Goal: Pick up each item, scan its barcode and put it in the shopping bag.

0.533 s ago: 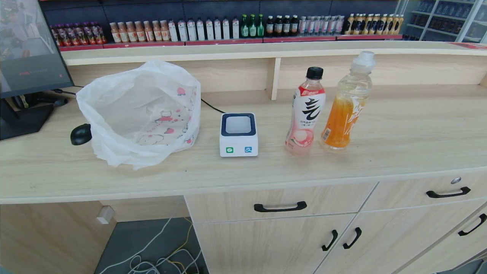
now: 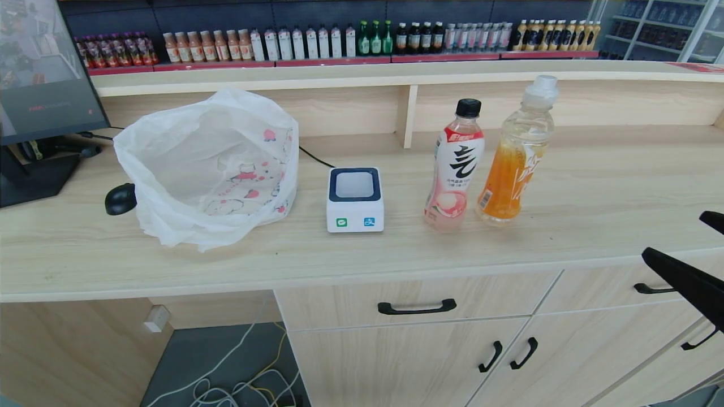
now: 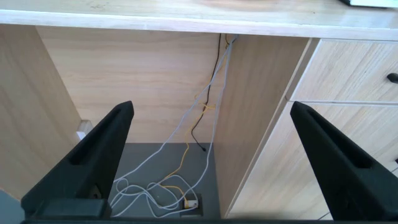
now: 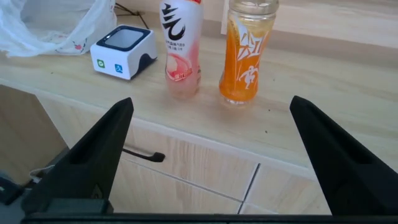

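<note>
Head view, worktop (image 2: 594, 192) stock, placed from the scanner (image 2: 354, 199), a white box with its window up. 1 shopping bag (image 2: 209, 169): white plastic, mouth open, just left of scanner. 2 bottles, upright, right of scanner: pink bottle (image 2: 454, 167), black cap, nearer; orange bottle (image 2: 515, 155), clear cap, just beside the pink one. 1 right tool (image 2: 674, 234): jaws wide apart, holding nothing, far right of scanner, at the worktop's front edge. 1 left tool (image 3: 211, 106): jaws wide apart, holding nothing, higher than scanner, facing cables (image 3: 188, 202) under the worktop.

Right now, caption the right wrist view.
Open right gripper facing pink bottle, orange bottle and scanner on the counter.
</note>
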